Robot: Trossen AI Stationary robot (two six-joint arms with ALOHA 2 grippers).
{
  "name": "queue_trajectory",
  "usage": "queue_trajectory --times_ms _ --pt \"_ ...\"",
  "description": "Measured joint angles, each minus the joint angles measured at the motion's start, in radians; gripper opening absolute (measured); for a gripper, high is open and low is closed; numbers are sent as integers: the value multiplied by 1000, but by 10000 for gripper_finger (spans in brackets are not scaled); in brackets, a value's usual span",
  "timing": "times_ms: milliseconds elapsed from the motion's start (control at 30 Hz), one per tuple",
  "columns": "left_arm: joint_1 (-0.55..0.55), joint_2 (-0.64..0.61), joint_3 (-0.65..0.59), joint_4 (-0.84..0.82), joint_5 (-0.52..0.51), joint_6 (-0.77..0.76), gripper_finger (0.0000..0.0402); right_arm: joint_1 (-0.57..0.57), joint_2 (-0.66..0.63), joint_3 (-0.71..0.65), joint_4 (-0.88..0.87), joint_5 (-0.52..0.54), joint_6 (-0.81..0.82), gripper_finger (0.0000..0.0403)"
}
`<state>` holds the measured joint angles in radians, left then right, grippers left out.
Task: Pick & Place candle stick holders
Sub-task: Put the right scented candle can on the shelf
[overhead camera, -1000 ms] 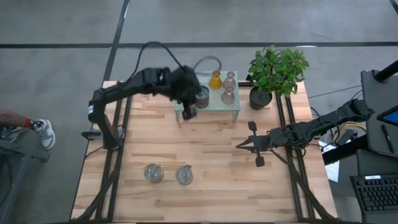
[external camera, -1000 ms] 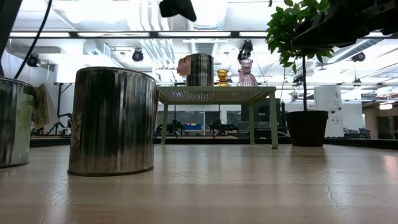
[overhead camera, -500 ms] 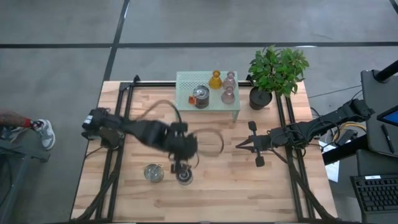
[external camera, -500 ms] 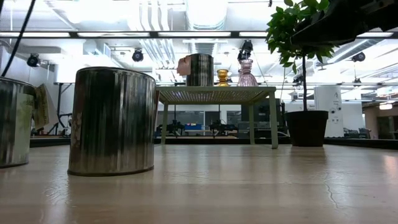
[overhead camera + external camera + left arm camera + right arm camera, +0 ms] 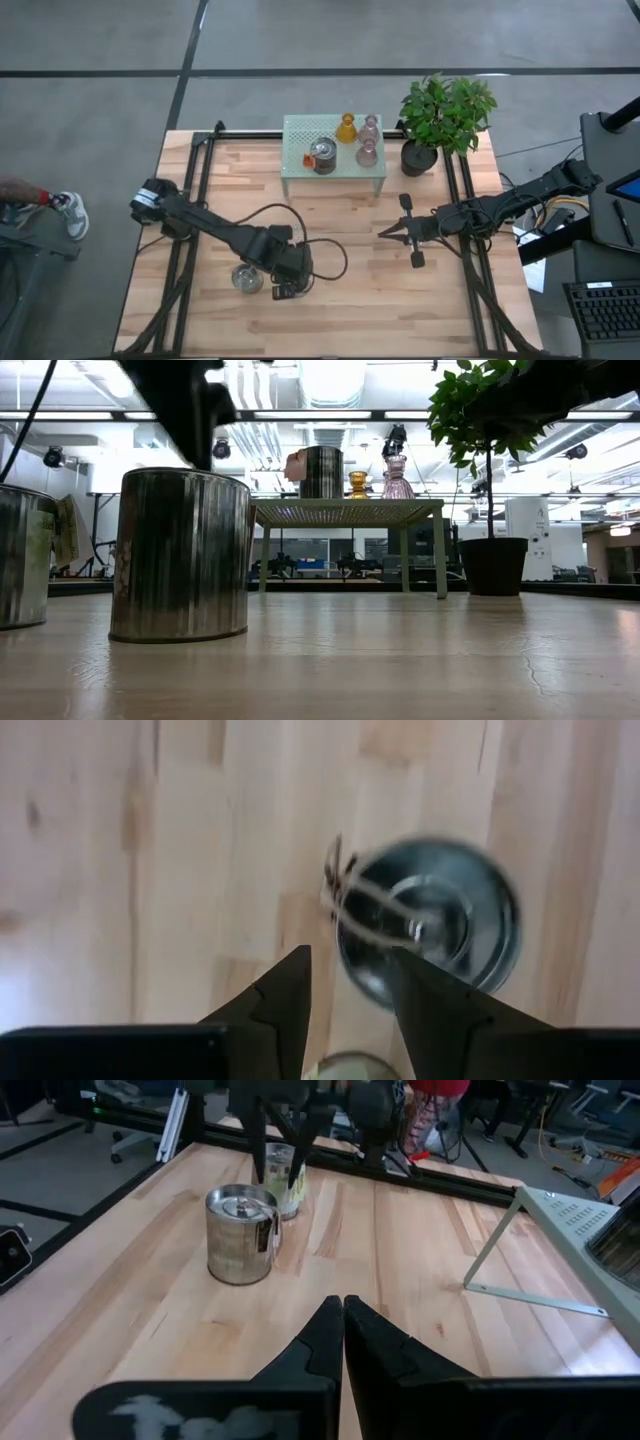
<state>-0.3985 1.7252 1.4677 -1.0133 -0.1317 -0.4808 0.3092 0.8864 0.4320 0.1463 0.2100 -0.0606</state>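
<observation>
Left pincer (image 5: 284, 291) sits low over the near-left part of the table (image 5: 350, 300), fingers parted with a gap between them. In the left wrist view the parted fingers (image 5: 283, 1005) point down at a silvery round jar (image 5: 430, 932), seen from above; it lies just beyond the fingertips, not between them. In the high view this arm covers that jar. A second silvery jar (image 5: 246, 278) stands just left of the pincer on the table.

Right pincer (image 5: 398, 230) rests over the right half of the table, its fingers pressed together and holding nothing, as the right wrist view shows (image 5: 343, 1342).

At the far edge, the pale green mesh shelf (image 5: 300, 130) carries four pieces: a silvery jar with an orange tag (image 5: 322, 156), an amber bottle-shaped holder (image 5: 346, 128) and two pale pink ones (image 5: 369, 127) (image 5: 366, 152). A potted plant (image 5: 440, 115) stands just right of the shelf.

Low view: two jars (image 5: 180, 555) (image 5: 25, 556) loom near the camera, upright on the table.
</observation>
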Motion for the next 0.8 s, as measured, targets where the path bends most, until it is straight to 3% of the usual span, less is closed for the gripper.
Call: queue_trajectory --times_ms 533,800 --pt "4 -2 -83 71 16 -36 134 0 0 0 0 0 -2 8" --pt "8 -3 -132 146 19 -28 108 0 0 0 0 0 1 8"
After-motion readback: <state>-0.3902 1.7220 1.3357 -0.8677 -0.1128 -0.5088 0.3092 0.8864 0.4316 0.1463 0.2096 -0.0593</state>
